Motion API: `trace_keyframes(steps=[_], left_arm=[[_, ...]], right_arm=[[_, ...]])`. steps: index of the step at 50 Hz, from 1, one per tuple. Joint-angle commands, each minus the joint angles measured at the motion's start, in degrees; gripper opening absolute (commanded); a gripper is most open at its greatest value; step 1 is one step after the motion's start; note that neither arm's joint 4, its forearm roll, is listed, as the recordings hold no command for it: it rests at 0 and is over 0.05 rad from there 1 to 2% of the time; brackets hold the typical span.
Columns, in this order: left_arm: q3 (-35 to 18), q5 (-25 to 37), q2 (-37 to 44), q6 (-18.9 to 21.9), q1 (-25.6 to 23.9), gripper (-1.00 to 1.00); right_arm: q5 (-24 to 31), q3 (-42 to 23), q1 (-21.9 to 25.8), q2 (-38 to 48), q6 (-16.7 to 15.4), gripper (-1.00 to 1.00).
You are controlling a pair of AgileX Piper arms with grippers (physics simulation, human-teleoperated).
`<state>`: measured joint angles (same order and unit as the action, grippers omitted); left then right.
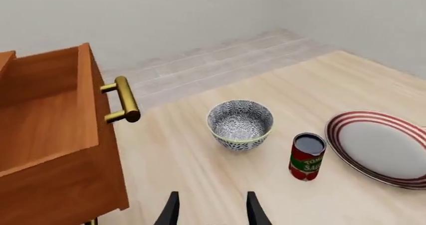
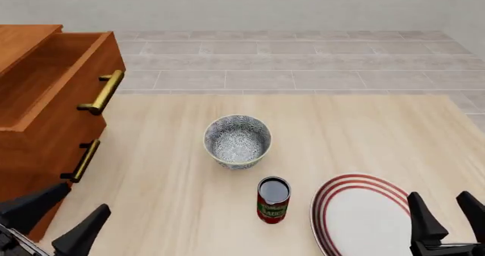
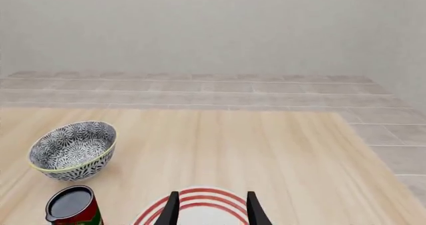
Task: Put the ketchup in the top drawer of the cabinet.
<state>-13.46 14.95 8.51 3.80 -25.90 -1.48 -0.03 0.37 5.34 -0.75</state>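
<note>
The top drawer (image 2: 45, 80) stands pulled out, ready; the ketchup (image 2: 273, 200) waits upright; left gripper (image 2: 57, 219) and right gripper (image 2: 448, 216) both gape, empty.

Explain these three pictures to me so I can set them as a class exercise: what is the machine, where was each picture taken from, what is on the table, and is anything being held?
These are simulator renders of two robot arms at a wooden table, steered by a person. The front view looks forward and down from above and a little behind the arms. The other two come from cameras behind each gripper, looking along its fingers.

In the front view the left gripper is at the lower left and the right gripper at the lower right. Both are open and hold nothing.

On the table stand a patterned grey bowl, a small red ketchup can, upright, and a white plate with red rings. At the left is a wooden cabinet. Its top drawer is pulled open; no contents are visible inside it. The can stands between bowl and plate, touching neither.
</note>
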Motion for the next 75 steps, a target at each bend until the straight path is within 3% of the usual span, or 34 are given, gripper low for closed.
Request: trace_keyframes(steps=[1,13,15,22,24,28,31,40,58,75], left_arm=[[0.0,-5.9,10.2,2.7,-9.0,1.00],[-0.2,-18.2,25.7,0.8,-12.8,1.00],[-1.4,-19.5,28.7,-1.2,-14.2,1.00],[-1.3,-23.9,33.1,0.4,-15.2,1.00],[-0.3,-25.9,34.5,1.4,-14.7,1.00],[-0.3,-27.4,36.5,0.7,-17.5,1.00],[-0.7,-28.9,39.1,0.5,-19.2,1.00],[-0.4,-34.3,45.1,0.5,-21.0,1.00],[-3.9,-45.0,61.3,1.8,-24.8,1.00],[-7.6,-47.1,68.6,2.0,-29.3,1.00]], right_arm=[[-0.9,0.0,0.7,1.0,-0.2,1.00],[0.0,-0.1,1.4,0.5,-0.1,1.00],[-0.3,-0.1,1.4,0.9,-0.2,1.00],[0.4,-0.3,1.5,0.5,-0.1,1.00],[1.1,-0.8,1.8,-0.1,2.1,1.00],[0.3,-0.9,2.5,0.5,2.5,1.00],[0.5,-1.3,3.3,0.4,4.8,1.00],[1.2,-3.0,4.2,1.4,3.2,1.00],[-2.7,-1.3,5.5,5.0,2.3,1.00],[-2.8,-1.1,5.2,5.0,1.7,1.00]])
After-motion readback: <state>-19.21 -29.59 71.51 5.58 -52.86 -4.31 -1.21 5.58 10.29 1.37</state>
